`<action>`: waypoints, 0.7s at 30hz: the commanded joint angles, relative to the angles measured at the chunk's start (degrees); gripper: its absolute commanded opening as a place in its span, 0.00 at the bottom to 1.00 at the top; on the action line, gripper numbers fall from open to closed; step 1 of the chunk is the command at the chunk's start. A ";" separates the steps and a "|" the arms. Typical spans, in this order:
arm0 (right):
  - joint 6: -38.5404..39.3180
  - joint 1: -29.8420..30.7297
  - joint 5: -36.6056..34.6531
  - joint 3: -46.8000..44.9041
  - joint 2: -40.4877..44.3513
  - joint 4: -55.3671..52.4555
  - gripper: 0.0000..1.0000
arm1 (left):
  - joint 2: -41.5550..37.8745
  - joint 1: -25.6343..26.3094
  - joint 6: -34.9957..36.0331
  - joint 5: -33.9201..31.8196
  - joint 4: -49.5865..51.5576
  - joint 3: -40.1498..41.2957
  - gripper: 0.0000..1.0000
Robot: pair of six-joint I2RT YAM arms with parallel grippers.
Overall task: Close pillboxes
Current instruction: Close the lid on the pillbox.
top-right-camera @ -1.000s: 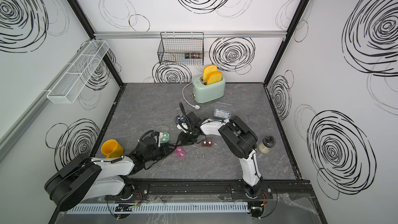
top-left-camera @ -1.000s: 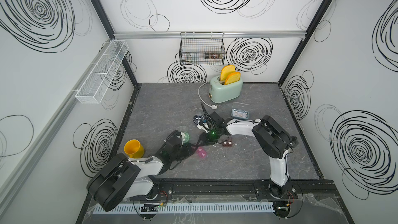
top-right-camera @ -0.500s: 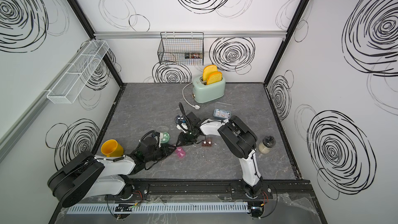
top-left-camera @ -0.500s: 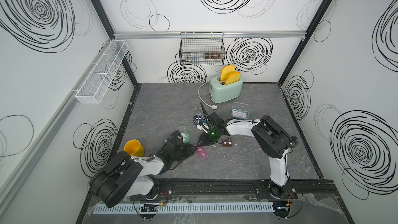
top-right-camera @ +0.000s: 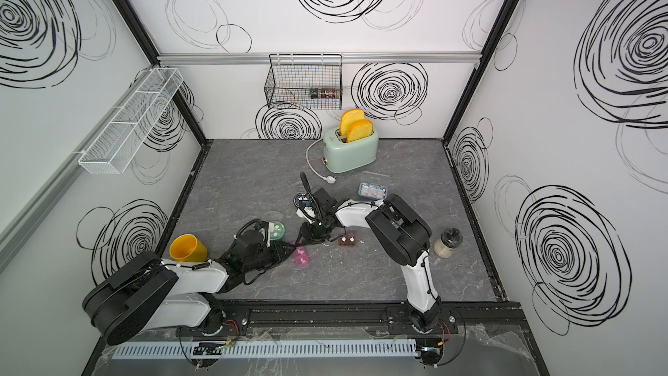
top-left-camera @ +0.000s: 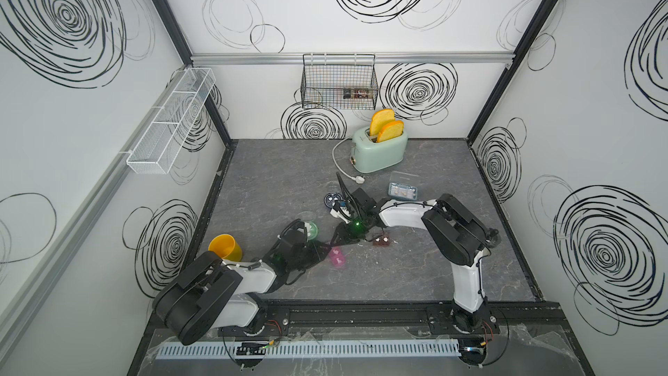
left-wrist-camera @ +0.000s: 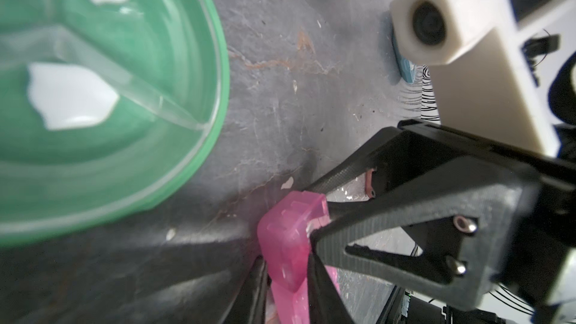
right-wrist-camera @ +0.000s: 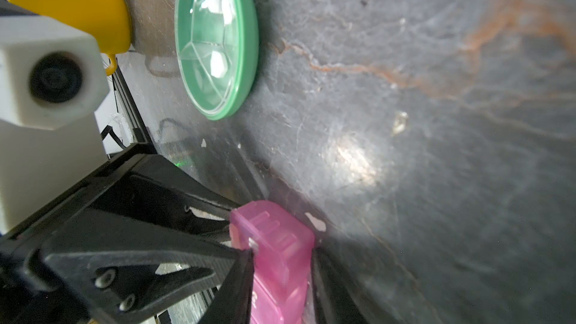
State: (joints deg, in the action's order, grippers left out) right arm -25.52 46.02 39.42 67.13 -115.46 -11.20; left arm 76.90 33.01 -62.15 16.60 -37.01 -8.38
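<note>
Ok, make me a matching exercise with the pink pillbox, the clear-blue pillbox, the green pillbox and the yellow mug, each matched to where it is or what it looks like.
Things:
1 pink pillbox
2 clear-blue pillbox
3 green pillbox
4 yellow mug

Descriptions:
A closest to the toaster
B nearest the left wall
C round, white pieces inside
D clamped in the left end effector

Pairs: 1-D, 2-A, 3-C, 4-B.
</note>
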 commanded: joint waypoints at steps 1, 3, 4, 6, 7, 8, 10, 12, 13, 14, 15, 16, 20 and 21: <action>0.74 1.79 -3.12 -1.57 -3.82 -2.87 0.33 | 2.15 0.98 -0.03 -1.31 -1.54 0.21 0.25; 0.82 1.97 -3.29 -1.64 -3.98 -2.96 0.32 | 2.67 1.34 -0.18 -1.40 -1.91 0.12 0.25; 0.87 2.04 -3.30 -1.65 -4.14 -3.04 0.32 | 2.85 1.50 -0.34 -1.48 -2.13 0.12 0.24; 0.91 2.30 -3.45 -1.74 -4.40 -3.09 0.32 | 3.25 1.78 -0.50 -1.57 -2.42 0.12 0.24; 0.99 2.32 -3.47 -1.70 -4.51 -3.04 0.32 | 3.46 1.92 -0.49 -1.65 -2.61 0.12 0.24; 1.07 2.56 -3.56 -1.74 -4.76 -3.17 0.32 | 3.67 2.01 -0.52 -1.74 -2.78 0.11 0.24; 1.16 2.73 -3.67 -1.74 -5.12 -3.30 0.31 | 4.14 2.23 -0.61 -1.83 -3.05 0.21 0.23; 1.05 2.85 -3.65 -1.81 -5.26 -3.17 0.31 | 4.57 2.32 -0.77 -1.63 -3.56 0.25 0.24; 0.84 2.85 -3.56 -1.83 -5.05 -3.17 0.32 | 4.57 2.32 -0.87 -1.41 -3.75 0.29 0.25; 0.74 2.76 -3.55 -1.63 -4.71 -3.40 0.34 | 4.28 2.28 -1.00 -1.18 -3.72 0.21 0.25; 0.54 2.59 -3.77 -1.27 -4.01 -3.66 0.36 | 3.61 2.23 -1.01 -1.01 -3.26 -0.03 0.27; 0.23 2.17 -3.82 -1.13 -3.02 -3.56 0.38 | 2.52 2.15 -0.83 -0.96 -2.06 -0.50 0.30; 1.39 -0.10 -5.05 1.95 0.42 -6.90 0.45 | -3.43 1.32 2.00 -1.72 7.14 -3.77 0.40; 1.97 -0.73 -5.59 3.05 1.26 -8.22 0.48 | -5.36 0.94 2.84 -1.83 9.74 -4.73 0.42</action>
State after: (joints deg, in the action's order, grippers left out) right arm -25.06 45.45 37.56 68.66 -114.74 -13.17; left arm 75.00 33.98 -61.87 15.38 -33.93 -9.54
